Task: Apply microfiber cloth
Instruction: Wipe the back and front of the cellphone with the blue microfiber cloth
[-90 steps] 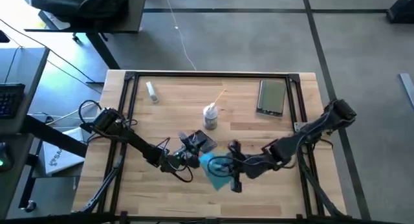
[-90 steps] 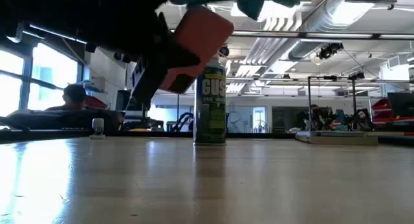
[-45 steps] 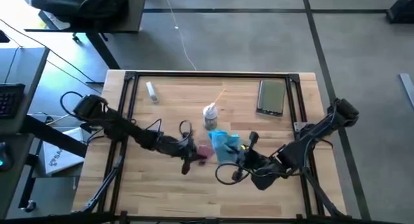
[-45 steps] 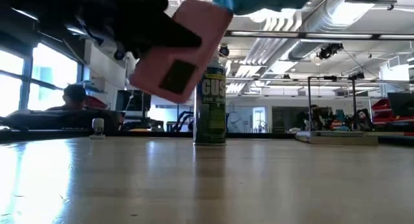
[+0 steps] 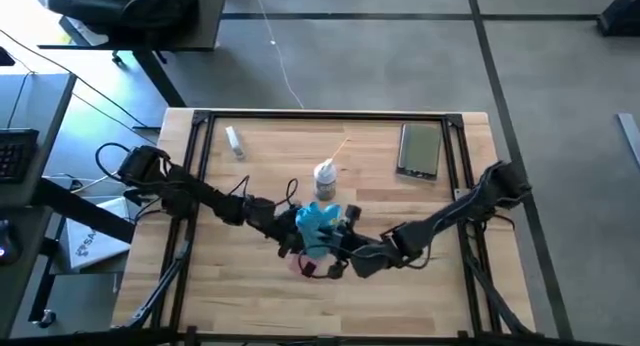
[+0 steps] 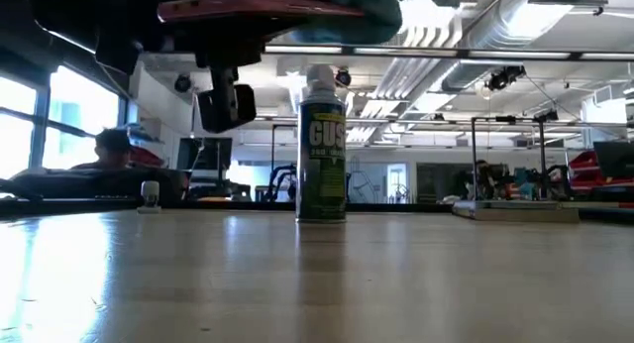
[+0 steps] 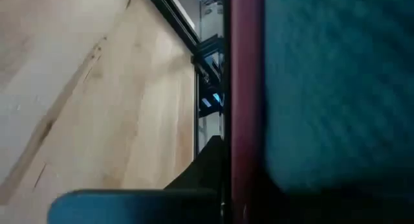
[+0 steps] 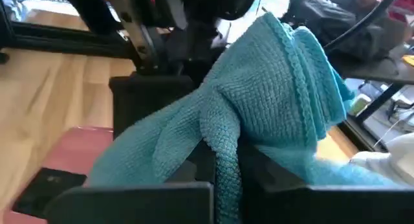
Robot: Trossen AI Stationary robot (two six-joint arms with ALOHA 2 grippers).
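Over my wooden table, the right gripper pinches the microfiber cloth, draped on a pink phone clamped in the left gripper. A spray can stands behind.

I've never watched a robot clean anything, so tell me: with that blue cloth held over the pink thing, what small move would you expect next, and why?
Probably a short wiping stroke: the right gripper holds the rumpled turquoise microfiber cloth draped on the flat pink slab that the left gripper holds level above the table.
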